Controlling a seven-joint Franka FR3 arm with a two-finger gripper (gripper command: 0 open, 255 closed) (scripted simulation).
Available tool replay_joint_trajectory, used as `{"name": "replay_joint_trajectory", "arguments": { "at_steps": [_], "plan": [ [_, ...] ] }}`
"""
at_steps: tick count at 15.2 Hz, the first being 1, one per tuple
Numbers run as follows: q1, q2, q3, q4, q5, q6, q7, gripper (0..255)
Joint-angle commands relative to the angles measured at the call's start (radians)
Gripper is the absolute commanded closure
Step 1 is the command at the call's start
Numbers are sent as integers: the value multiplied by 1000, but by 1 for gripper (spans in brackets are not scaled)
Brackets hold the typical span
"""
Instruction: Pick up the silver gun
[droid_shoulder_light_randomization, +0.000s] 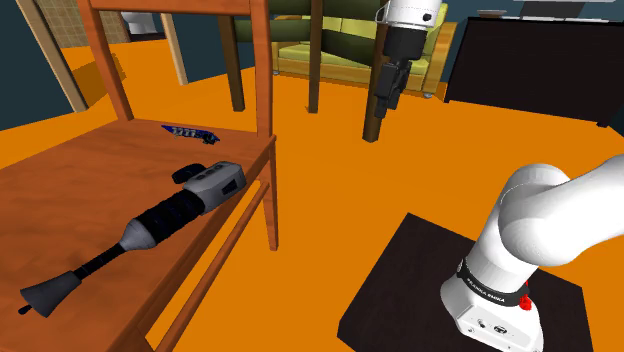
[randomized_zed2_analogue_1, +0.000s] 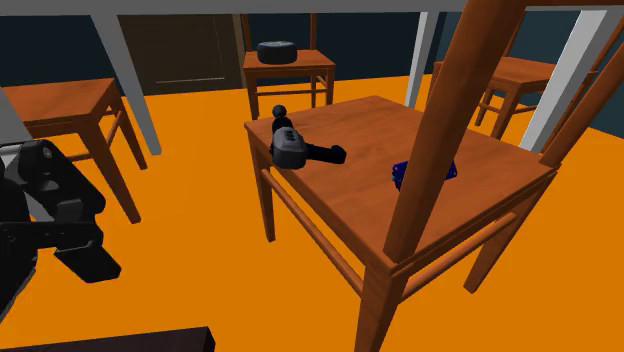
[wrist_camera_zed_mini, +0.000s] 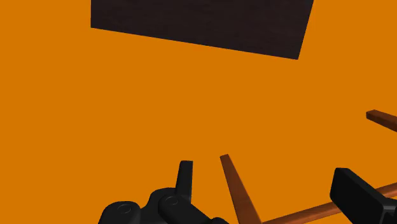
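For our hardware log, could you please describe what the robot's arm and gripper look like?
The arm has smooth, rounded white links. A black band with small white lettering rings its lowest segment, beside a small red mark. The gripper is all black, with two blocky fingers.

White lettering runs along the black band (droid_shoulder_light_randomization: 487, 291) around the arm (droid_shoulder_light_randomization: 540, 215) just above its base; the letters are too small to read. The blue flat item (droid_shoulder_light_randomization: 188, 131) on the wooden chair (droid_shoulder_light_randomization: 90, 170) has a row of small white marks, not legible as characters. The silver gun (droid_shoulder_light_randomization: 215, 183) has no marking that can be read. No other legible text, number, brand or sign.
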Motion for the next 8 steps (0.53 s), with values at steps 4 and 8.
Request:
{"name": "replay_joint_trajectory", "arguments": {
  "at_steps": [4,8],
  "plan": [
    [17,72,72,55,24,5,79,0],
    [33,183,164,145,43,7,185,0]
  ]
}}
